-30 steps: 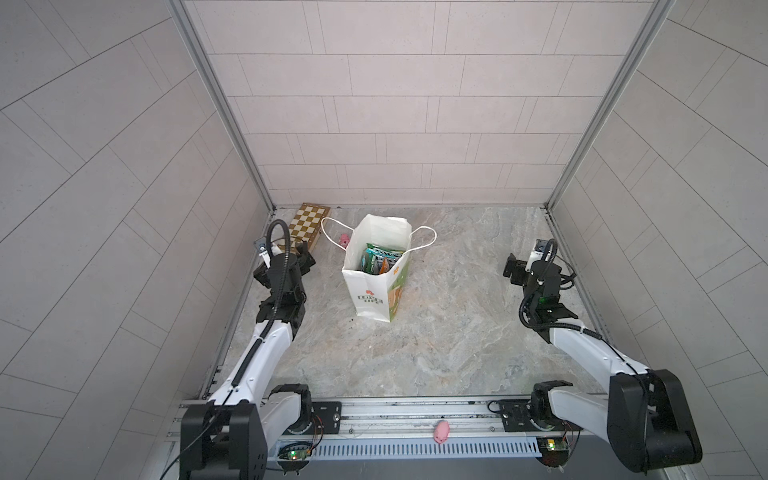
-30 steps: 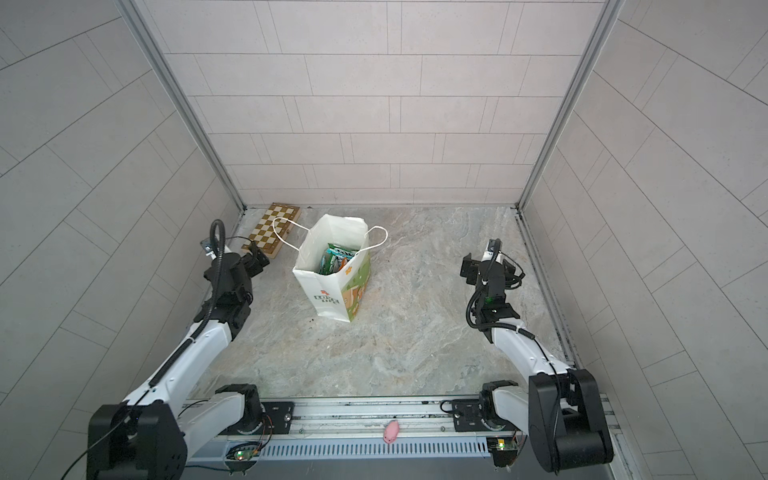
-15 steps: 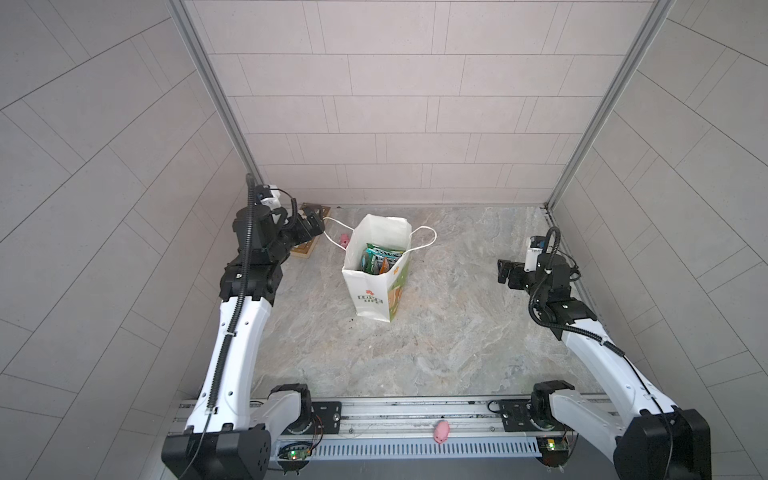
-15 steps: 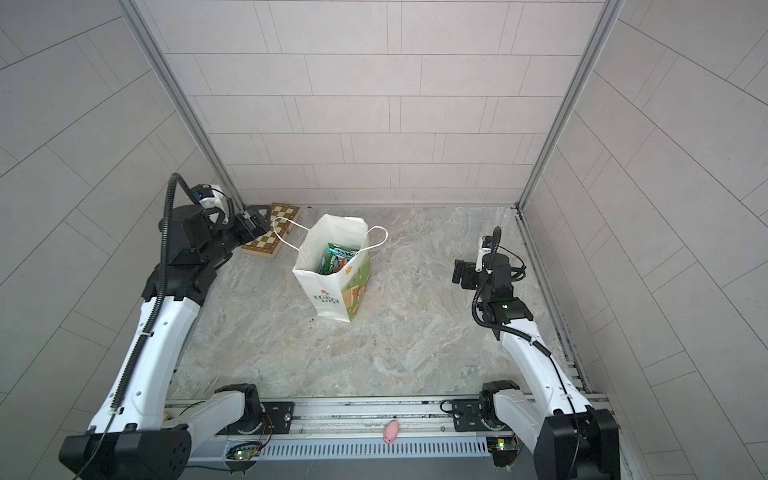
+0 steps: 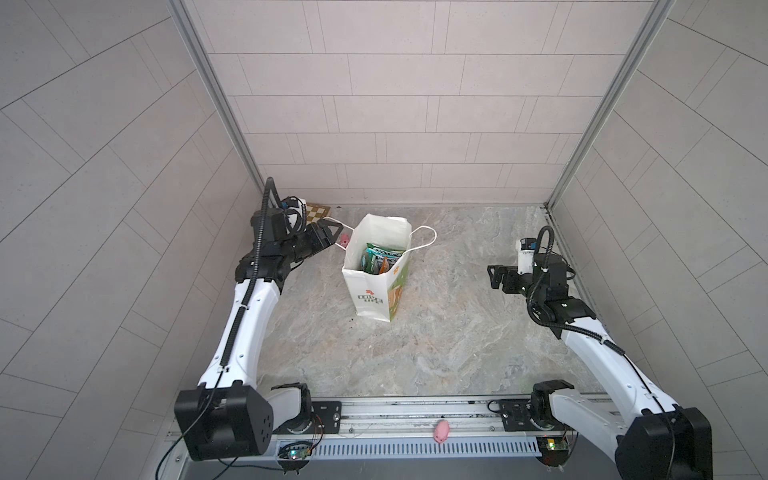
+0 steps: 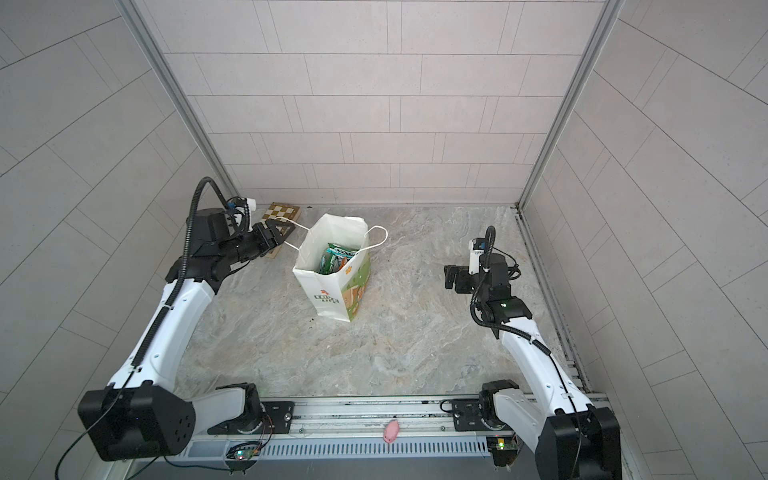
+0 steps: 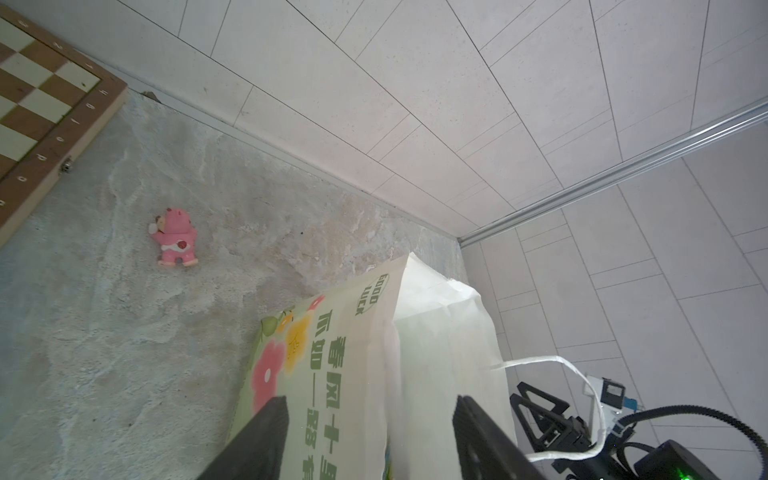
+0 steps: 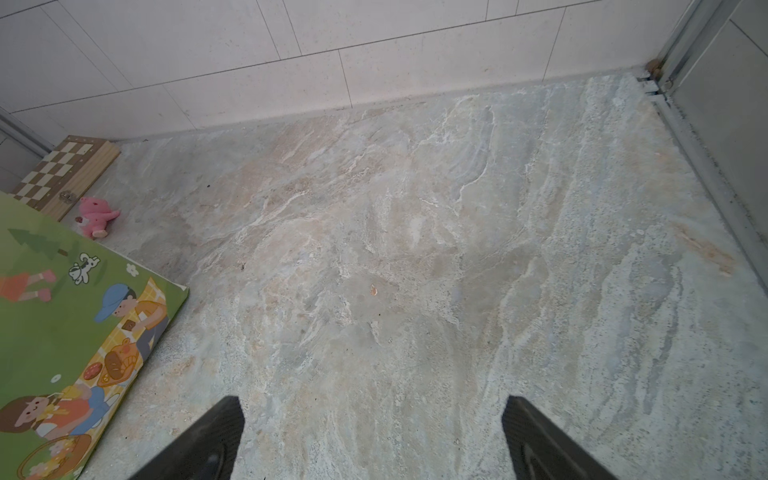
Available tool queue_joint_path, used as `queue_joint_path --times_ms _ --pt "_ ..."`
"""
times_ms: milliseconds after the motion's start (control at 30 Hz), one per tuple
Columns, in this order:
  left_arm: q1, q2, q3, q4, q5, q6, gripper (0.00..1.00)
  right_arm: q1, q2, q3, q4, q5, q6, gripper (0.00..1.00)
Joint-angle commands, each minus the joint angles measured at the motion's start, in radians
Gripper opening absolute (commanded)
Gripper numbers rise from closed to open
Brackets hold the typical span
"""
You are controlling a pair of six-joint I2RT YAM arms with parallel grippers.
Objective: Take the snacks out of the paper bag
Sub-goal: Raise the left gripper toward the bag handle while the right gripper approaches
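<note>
Marble counter point(image 5: 457, 332): our left tool point(image 5: 336, 233), part open, is just beside the paper bag point(image 5: 370, 286); right tool point(image 5: 492, 277), wide open, farther; both empty.

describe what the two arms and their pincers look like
The left arm and right arm have white shells, black joints and black ribbed cables alongside. The left pincer and right pincer are black, with flat angular fingers cut out as triangles.
</note>
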Motion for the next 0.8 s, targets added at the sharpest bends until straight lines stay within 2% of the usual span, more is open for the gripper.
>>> queue_joint_path --times_ms 0,133,400,500,600,667,767 --pt "0.009 0.019 -0.028 0.123 0.053 -0.051 0.67 0.02 0.009 0.008 -0.011 -0.019 0.011 0.99" --pt "0.009 0.048 -0.034 0.184 0.046 -0.079 0.64 0.044 0.03 0.008 -0.009 -0.02 0.006 0.99" --pt "0.009 0.102 -0.05 0.323 0.091 -0.155 0.49 0.101 0.085 0.005 0.021 -0.023 0.004 0.99" --pt "0.008 0.119 -0.04 0.34 0.101 -0.155 0.39 0.128 0.114 0.006 0.036 -0.02 0.01 0.99" --pt "0.009 0.129 -0.037 0.341 0.115 -0.181 0.2 0.159 0.146 0.009 0.055 -0.022 0.021 0.99" --pt "0.009 0.133 -0.036 0.341 0.125 -0.182 0.01 0.182 0.172 0.015 0.071 -0.025 0.032 0.99" --pt "0.007 0.127 -0.022 0.323 0.131 -0.167 0.0 0.23 0.214 0.024 0.108 -0.027 0.055 0.99"
